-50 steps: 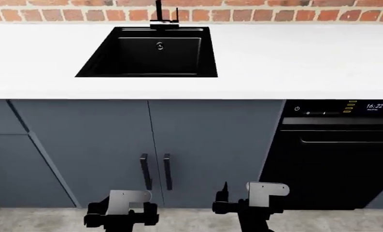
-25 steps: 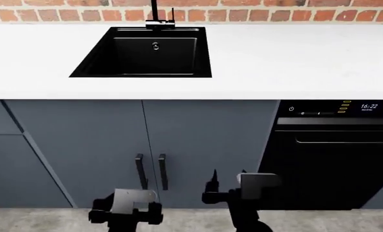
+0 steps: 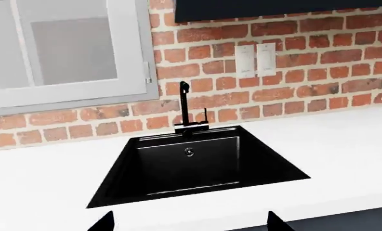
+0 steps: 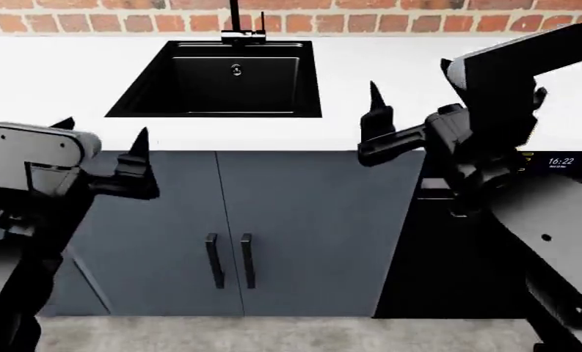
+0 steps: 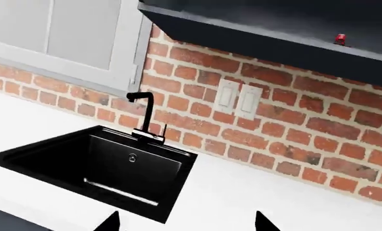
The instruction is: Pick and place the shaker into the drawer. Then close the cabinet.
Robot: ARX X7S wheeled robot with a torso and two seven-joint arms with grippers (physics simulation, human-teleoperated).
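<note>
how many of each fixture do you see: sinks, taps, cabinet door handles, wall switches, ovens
sink: 1
tap: 1
cabinet door handles: 2
wall switches: 2
oven: 1
total: 7

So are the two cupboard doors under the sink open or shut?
Shut. In the head view the two cupboard doors lie flat and level with each other, their black handles side by side, and nothing inside shows.
</note>
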